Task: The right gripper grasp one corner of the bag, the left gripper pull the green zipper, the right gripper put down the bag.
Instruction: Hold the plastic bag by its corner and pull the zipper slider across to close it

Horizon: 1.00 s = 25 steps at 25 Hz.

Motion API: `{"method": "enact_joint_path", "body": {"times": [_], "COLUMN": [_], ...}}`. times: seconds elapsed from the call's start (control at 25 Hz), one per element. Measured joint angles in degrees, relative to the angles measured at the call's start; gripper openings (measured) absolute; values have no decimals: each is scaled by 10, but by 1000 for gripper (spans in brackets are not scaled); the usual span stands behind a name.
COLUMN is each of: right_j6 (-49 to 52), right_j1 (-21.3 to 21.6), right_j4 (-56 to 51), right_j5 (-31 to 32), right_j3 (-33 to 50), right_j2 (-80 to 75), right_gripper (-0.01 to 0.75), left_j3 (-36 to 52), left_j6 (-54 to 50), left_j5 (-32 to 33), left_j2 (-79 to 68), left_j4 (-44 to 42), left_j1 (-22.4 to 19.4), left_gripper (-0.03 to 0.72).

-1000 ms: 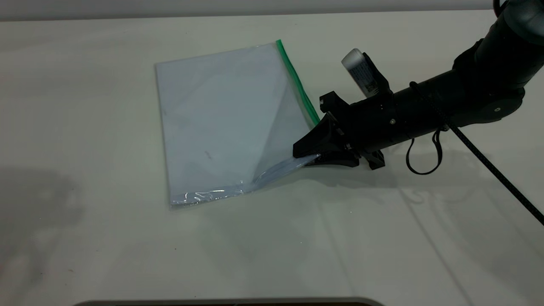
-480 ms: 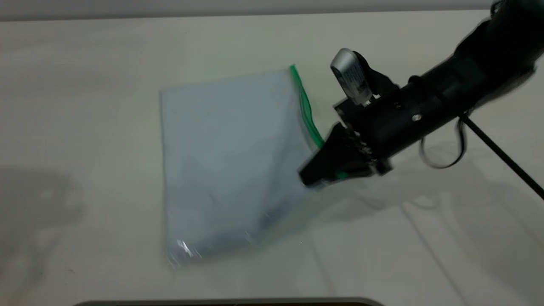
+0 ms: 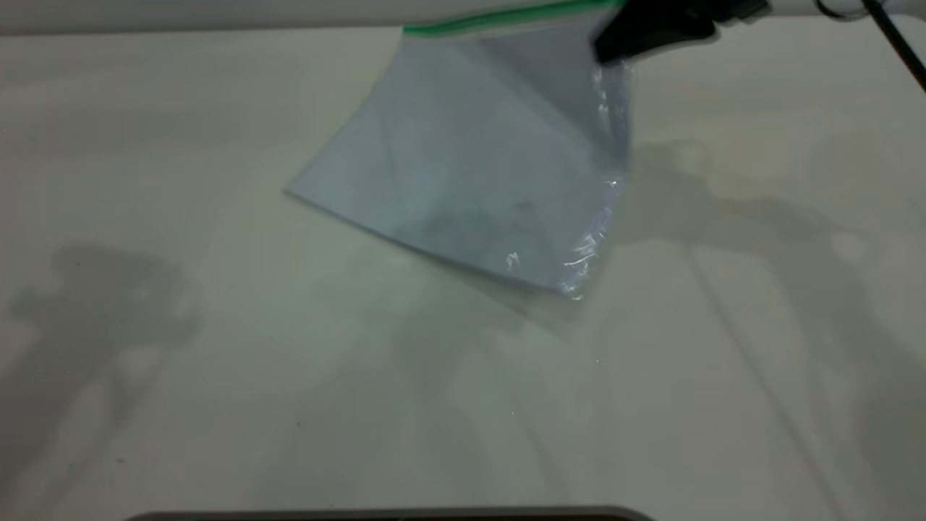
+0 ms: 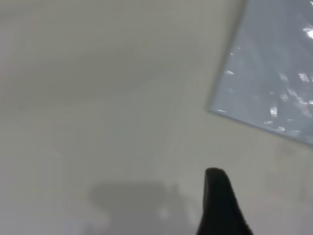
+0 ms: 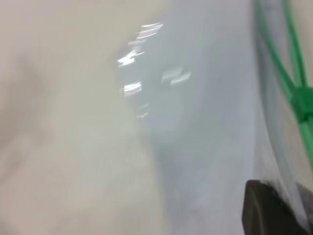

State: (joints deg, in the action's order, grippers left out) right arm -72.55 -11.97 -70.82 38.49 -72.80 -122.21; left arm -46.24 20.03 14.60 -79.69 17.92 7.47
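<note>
The counter [image 3: 217, 376] lies pale and bare in the foreground of the exterior view, crossed by soft shadows; above its middle hangs the bag [image 3: 485, 166], lifted clear of the surface and tilted, its lowest plain corner with shiny wrinkles nearest the camera and its shadow just beneath; along the bag's top edge runs the green zipper [image 3: 506, 18], stretched nearly level at the upper border; at that strip's right end, the corner of the bag [image 3: 604, 29] sits pinched in the right pincer [image 3: 615, 43], which is closed on it, with only the black tip visible; in the right wrist view the zipper [image 5: 288, 68] appears as two green strands meeting at a small tab; the left pincer [image 4: 220, 205] shows one black finger above bare counter, well apart from the bag [image 4: 274, 73]; I cannot tell whether it is wide or narrow.
</note>
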Motion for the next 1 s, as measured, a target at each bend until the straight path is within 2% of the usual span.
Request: {"method": "enact_joint_path", "body": {"times": [0.16, 0.28, 0.48, 0.6, 0.72, 0.92, 1.0], "right_j6": [-6, -7, -9, -9, -34, -87, -92], "right_j1": [-48, -50, -51, -51, -51, -51, -51], "right_j4": [17, 25, 75, 83, 69, 25, 18], "right_j5": [59, 50, 70, 50, 40, 19, 15], "right_j3": [10, 11, 11, 11, 11, 11, 11], "right_j2": [0, 0, 0, 0, 0, 0, 0], "right_gripper": [35, 35, 35, 35, 35, 35, 35], "left_j3": [-50, -102, -217, -275, -328, -401, -426], "left_j6": [40, 60, 126, 210, 330, 589, 664], "left_j5": [-12, -10, 57, 97, 143, 238, 277], "left_j2": [-68, -126, -226, -281, -336, -409, -435], "left_j4": [14, 15, 16, 28, 92, 283, 354], "left_j1": [46, 66, 87, 104, 118, 128, 128], "left_gripper": [515, 515, 515, 515, 515, 515, 515]}}
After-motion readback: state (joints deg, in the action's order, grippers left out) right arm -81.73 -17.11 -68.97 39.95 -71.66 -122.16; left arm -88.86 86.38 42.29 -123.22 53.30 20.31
